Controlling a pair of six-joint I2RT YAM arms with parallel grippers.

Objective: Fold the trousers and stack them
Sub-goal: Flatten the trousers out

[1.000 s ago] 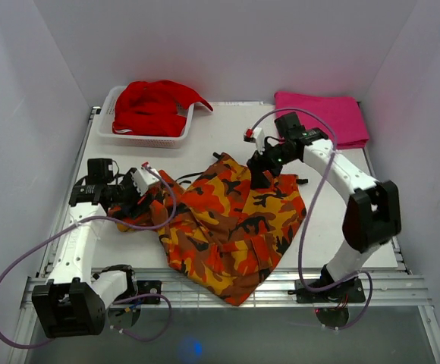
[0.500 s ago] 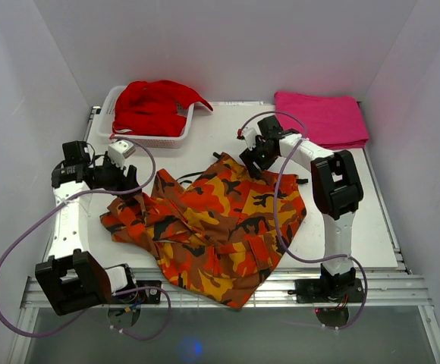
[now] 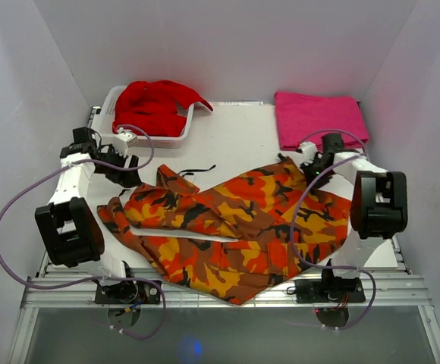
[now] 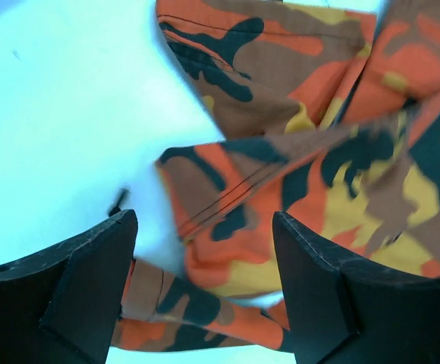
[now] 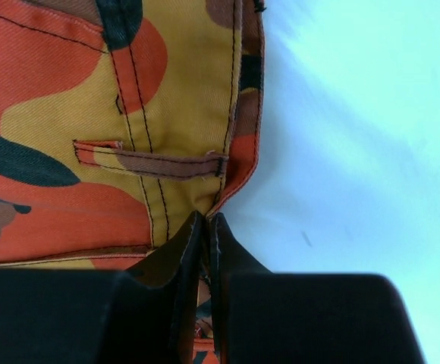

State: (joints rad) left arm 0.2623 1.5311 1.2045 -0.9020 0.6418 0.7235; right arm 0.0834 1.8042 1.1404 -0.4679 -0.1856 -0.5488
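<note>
Trousers (image 3: 227, 227) lie rumpled across the near half of the tabletop (image 3: 235, 140), running left to right, layers overlapping, a thin strip of white showing between the folds. Right tool (image 5: 207, 220) is pinched tight on the waistband edge, just below a belt loop (image 5: 152, 161), at the far right corner of the cloth. Left tool (image 4: 205, 227) hangs wide apart above the left end of the fabric, holding nothing. Judgement: the step in hand is spreading the garment flat before any fold. To do it well, the left tool should come down on a hem or seam edge, not on a loose bulge. Then both tools pull apart, low over the tabletop, so the twist comes out. The right grip sits on the very edge of the cloth and may slip under a hard tug, so tension should build gently. Keep the cloth clear of the basket (image 3: 148, 139) holding the red garment (image 3: 155, 102) at far left, and of the pink cloth (image 3: 322, 117) at far right.
</note>
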